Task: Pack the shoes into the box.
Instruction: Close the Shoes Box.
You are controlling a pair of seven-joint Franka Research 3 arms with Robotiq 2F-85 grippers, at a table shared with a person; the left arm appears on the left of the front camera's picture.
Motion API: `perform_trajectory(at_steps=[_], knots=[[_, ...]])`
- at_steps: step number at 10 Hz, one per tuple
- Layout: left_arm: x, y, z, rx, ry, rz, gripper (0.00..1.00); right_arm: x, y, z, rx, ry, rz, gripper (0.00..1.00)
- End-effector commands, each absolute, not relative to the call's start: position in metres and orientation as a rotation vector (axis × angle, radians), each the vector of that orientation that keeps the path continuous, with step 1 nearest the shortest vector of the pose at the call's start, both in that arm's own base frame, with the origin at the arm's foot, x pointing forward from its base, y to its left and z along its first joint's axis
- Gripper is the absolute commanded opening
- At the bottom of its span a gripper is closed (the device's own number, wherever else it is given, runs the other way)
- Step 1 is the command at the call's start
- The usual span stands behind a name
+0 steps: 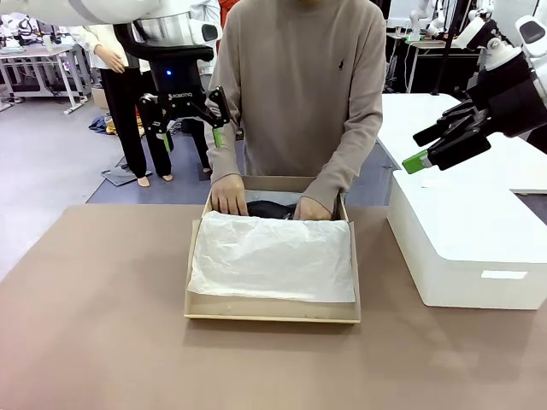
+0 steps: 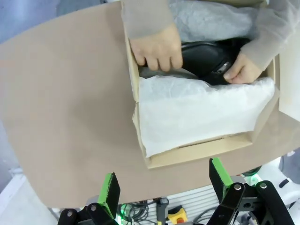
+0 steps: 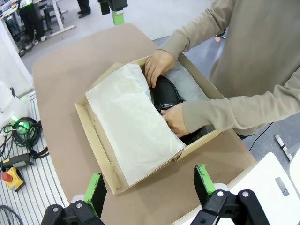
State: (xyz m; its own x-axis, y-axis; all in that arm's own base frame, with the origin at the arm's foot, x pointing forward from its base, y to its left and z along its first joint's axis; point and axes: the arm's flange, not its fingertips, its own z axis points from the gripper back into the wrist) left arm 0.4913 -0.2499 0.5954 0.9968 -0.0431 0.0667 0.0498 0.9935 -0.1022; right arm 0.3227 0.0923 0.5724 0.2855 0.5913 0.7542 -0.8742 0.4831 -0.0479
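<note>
- The shoes (image 1: 272, 208) lie at the far end of the tan cardboard shoebox (image 1: 273, 313). They show as glossy black leather between the bunched white tissue paper (image 1: 272, 256) and the box's far wall.
- One hand of the person (image 1: 229, 195) and the other hand (image 1: 312, 208) are both on the shoes inside the box.
- The left gripper (image 1: 190, 135) hangs high above the table (image 1: 102, 325), over the near left part of the box. Its jaws are spread wide and hold nothing.
- The right gripper (image 1: 421, 147) hovers over the larger white box (image 1: 461, 248), also spread and empty, and well apart from the shoebox.
- Handling, as a judgement: the shoes look stiff in the sole and heel, moderately light, and slick on the polished upper, so pads could slide or scuff it. The heel counter or the collar edge seems the safest hold; the strap and buckle look too slight.
- The tissue is soft and shifts easily. The box walls are thin card and would bend if pinched hard.
</note>
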Motion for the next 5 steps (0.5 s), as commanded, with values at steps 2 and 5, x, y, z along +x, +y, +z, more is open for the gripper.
perform_trajectory(at_steps=[2,5], knots=[[0.492,-0.25,0.597,-0.097,-0.06,-0.043,1.0,0.325,0.092,0.573,0.435,-0.81,1.027,1.0],[0.493,-0.241,0.593,-0.087,-0.011,-0.195,1.0,0.325,0.092,0.573,0.435,-0.81,1.027,1.0]])
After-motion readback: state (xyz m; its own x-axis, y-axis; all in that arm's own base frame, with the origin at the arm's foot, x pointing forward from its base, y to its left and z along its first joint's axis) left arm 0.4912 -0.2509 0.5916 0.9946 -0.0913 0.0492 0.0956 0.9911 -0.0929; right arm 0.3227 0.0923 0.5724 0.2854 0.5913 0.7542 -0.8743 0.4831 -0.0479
